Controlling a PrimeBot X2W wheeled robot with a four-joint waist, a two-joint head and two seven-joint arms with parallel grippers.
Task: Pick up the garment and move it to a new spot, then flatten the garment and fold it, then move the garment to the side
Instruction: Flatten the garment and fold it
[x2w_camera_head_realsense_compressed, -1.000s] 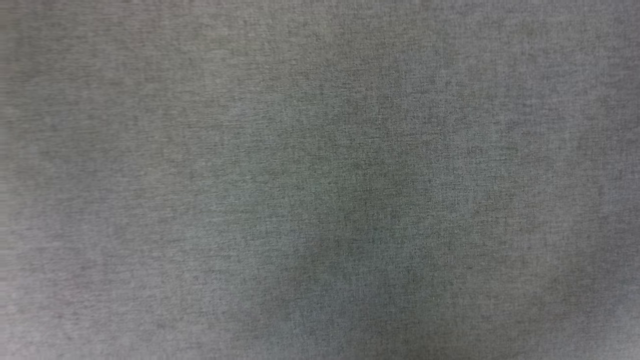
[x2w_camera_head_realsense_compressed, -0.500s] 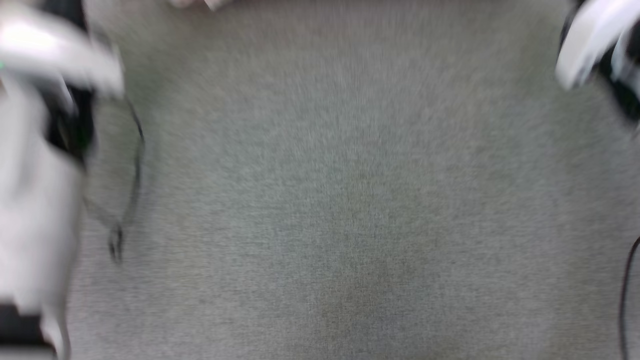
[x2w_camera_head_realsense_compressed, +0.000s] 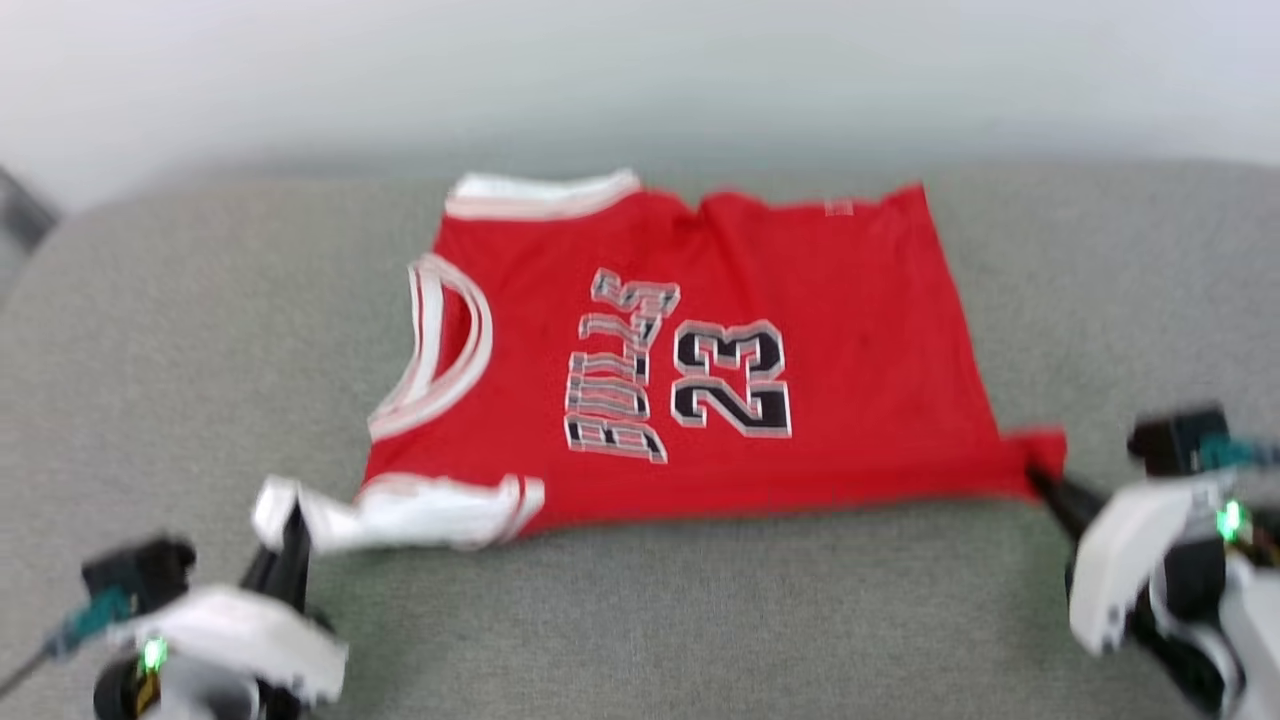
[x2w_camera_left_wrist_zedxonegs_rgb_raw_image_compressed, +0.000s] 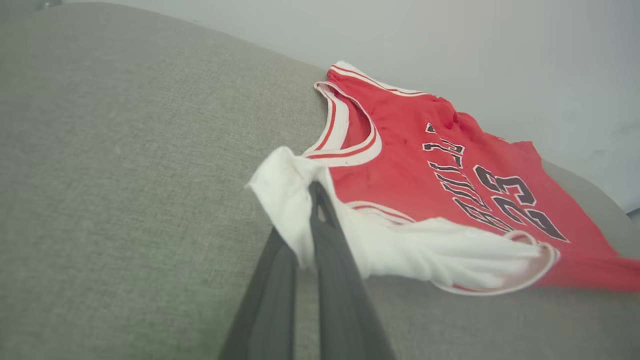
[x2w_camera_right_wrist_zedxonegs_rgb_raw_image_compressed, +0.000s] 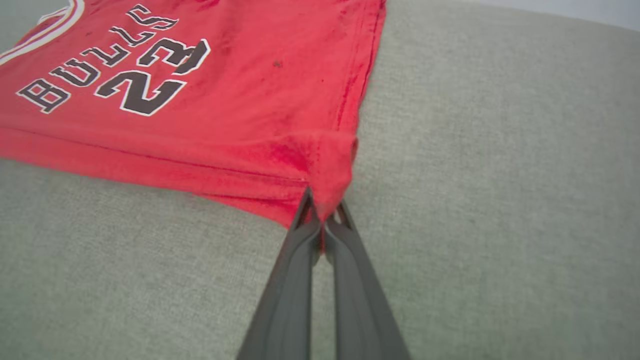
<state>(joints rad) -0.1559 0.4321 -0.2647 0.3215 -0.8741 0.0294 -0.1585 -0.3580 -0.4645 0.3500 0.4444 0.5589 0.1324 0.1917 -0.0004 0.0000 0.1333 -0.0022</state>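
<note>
The garment (x2w_camera_head_realsense_compressed: 700, 350), a red jersey with white sleeves and black "BULLS 23" lettering, lies spread flat on the grey fabric surface (x2w_camera_head_realsense_compressed: 700, 610), collar toward the left. My left gripper (x2w_camera_head_realsense_compressed: 293, 520) is shut on the near white sleeve (x2w_camera_left_wrist_zedxonegs_rgb_raw_image_compressed: 300, 200) at the lower left. My right gripper (x2w_camera_head_realsense_compressed: 1040, 478) is shut on the near red hem corner (x2w_camera_right_wrist_zedxonegs_rgb_raw_image_compressed: 327, 165) at the lower right. In the right wrist view the two dark fingers (x2w_camera_right_wrist_zedxonegs_rgb_raw_image_compressed: 300, 260) pinch the bunched red corner.
A pale wall (x2w_camera_head_realsense_compressed: 640, 70) rises just behind the grey surface's far edge. Bare grey fabric (x2w_camera_head_realsense_compressed: 150, 330) stretches to the left, right and front of the jersey. A dark object (x2w_camera_head_realsense_compressed: 20, 215) peeks in at the far left edge.
The head camera has swung up from a close, blurred look at grey fabric; the jersey and both grippers have come into its view.
</note>
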